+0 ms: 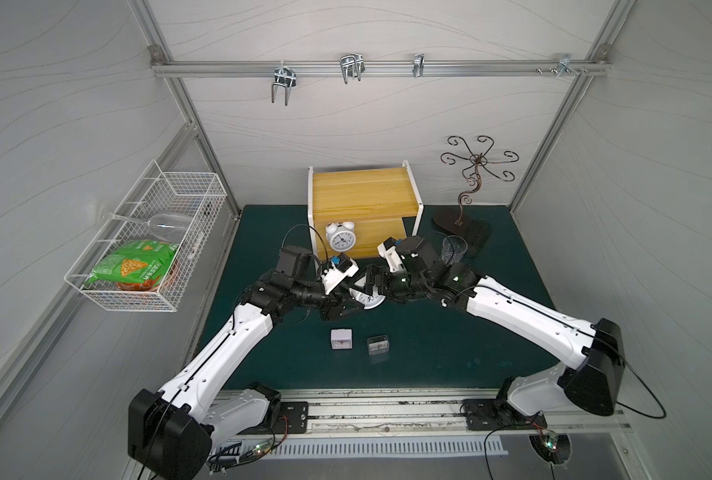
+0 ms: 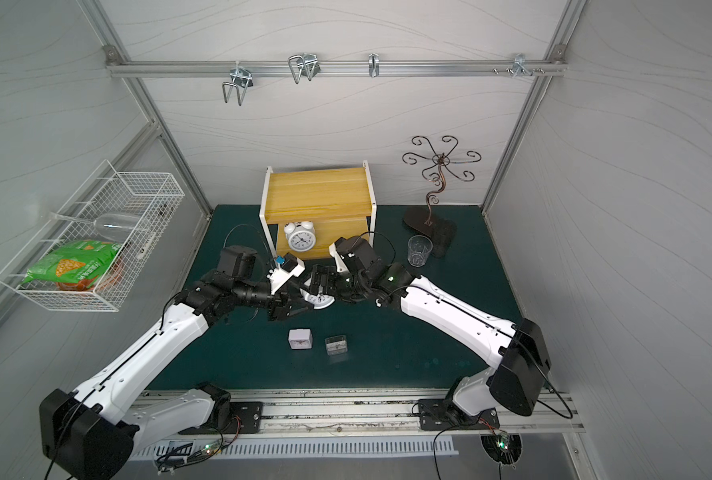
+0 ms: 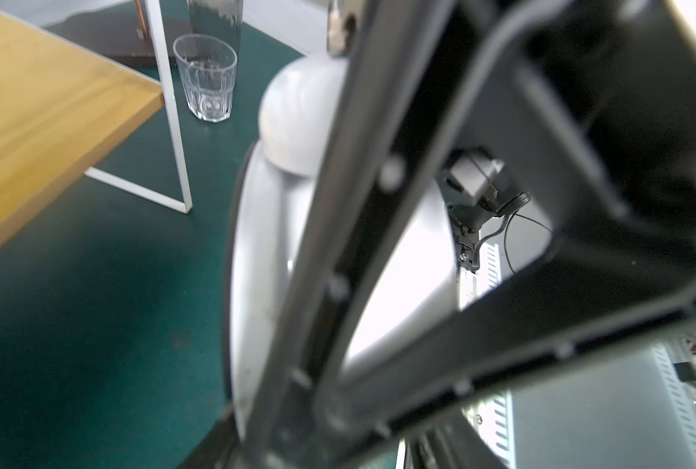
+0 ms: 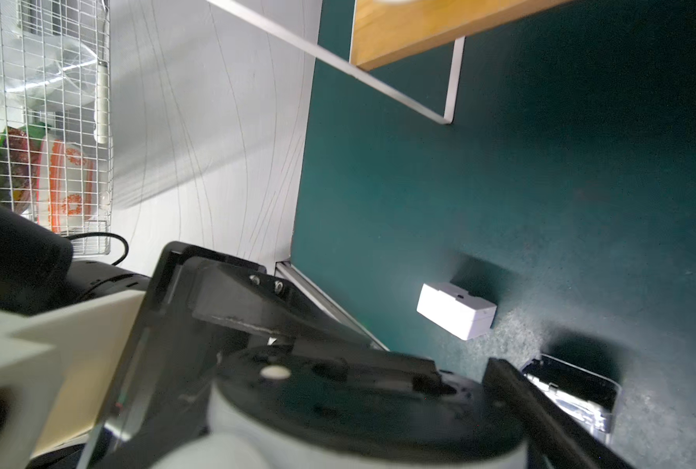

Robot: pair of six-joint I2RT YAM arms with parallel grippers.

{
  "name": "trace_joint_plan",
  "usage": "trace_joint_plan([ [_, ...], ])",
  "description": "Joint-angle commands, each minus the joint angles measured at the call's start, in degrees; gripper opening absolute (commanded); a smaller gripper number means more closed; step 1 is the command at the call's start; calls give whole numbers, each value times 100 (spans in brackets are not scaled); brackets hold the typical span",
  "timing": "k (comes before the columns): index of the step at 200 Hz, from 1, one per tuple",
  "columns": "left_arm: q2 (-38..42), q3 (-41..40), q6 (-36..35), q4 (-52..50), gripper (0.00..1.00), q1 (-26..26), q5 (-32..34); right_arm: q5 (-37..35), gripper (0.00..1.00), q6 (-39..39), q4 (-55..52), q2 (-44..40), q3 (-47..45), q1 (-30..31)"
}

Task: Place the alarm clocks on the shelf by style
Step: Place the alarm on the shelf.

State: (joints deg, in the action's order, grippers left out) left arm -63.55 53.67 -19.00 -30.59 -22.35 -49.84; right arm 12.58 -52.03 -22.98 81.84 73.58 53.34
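Twin-bell clock (image 1: 368, 301) sits clamped between the left jaws, face upward.

The shelf (image 1: 362, 199) is blocking just beyond the left end effector (image 1: 355, 300), a glass (image 1: 454, 249) near the right end effector (image 1: 374, 286); in front, the bench (image 1: 449, 345) is lying open up to a white clock (image 1: 341, 339) and a clear clock (image 1: 378, 345).

The shelf (image 1: 362, 187), a two-tier stepped rack of yellowish boards on a thin white frame, stands at the back of the green mat. One round white twin-bell clock (image 1: 340, 240) stands upright at the left end of its lower board, dial facing forward. The second twin-bell clock (image 1: 366, 300) shows only part of its dial, tilted, in front of the shelf; it seems to be off the mat. Nearer the front stand the white square clock (image 1: 341, 339) and, just beside it on the right, the transparent-cased square clock (image 1: 378, 345), both on the mat
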Motion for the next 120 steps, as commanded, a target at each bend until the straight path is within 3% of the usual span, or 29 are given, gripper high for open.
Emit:
trace_joint_plan([
  [1,27,206,151,161,20,-37,-97,-423,99,82,145,-346,-110,10],
  [39,16,179,178,191,20,-41,-62,-1181,99,-228,334,-764,-523,147],
  [120,-22,161,239,242,21,-41,-25,-3692,99,-971,976,-1072,-1046,1431],
])
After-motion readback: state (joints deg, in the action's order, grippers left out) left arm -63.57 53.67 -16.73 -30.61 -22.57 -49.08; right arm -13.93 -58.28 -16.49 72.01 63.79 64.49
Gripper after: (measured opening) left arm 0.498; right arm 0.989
